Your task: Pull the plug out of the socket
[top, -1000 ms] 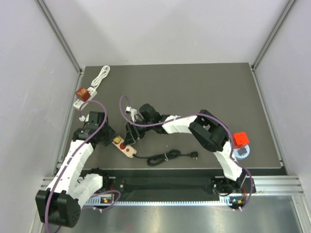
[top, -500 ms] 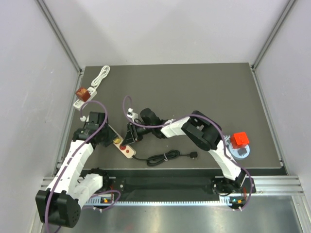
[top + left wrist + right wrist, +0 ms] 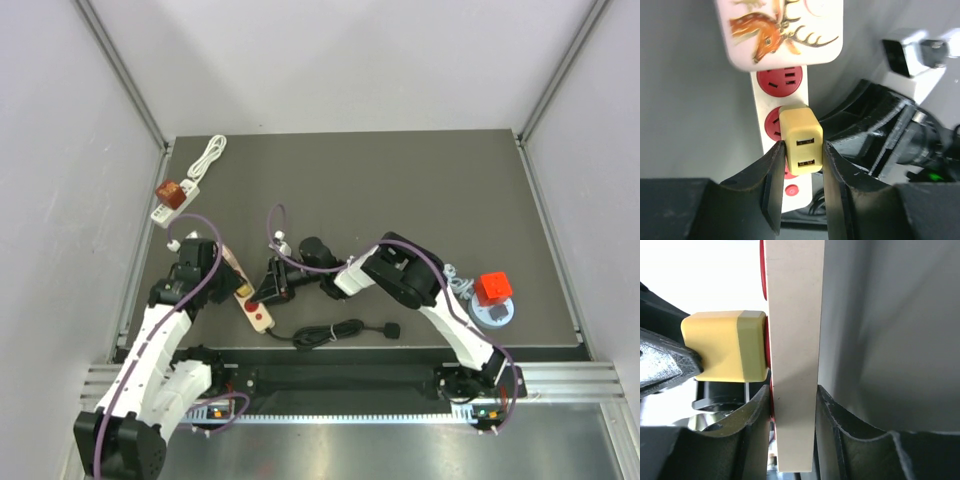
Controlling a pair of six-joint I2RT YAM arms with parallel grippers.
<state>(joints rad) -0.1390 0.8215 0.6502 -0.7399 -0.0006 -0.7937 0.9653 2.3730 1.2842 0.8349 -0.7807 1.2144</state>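
Plug, the yellow one, sits pushed into the middle of the power strip, and the left gripper has its jaws pinching it on both sides. Over to the right wrist camera: the right gripper has its jaws clamped across the strip's edge, plug hard up against its face. From above, both arms meet at the strip, low on the left of the bench. Grip and brace look done, I'd say; the pull itself is left.

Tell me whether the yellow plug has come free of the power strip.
No, in the right wrist view the yellow plug sits flush against the power strip, with no gap between them.
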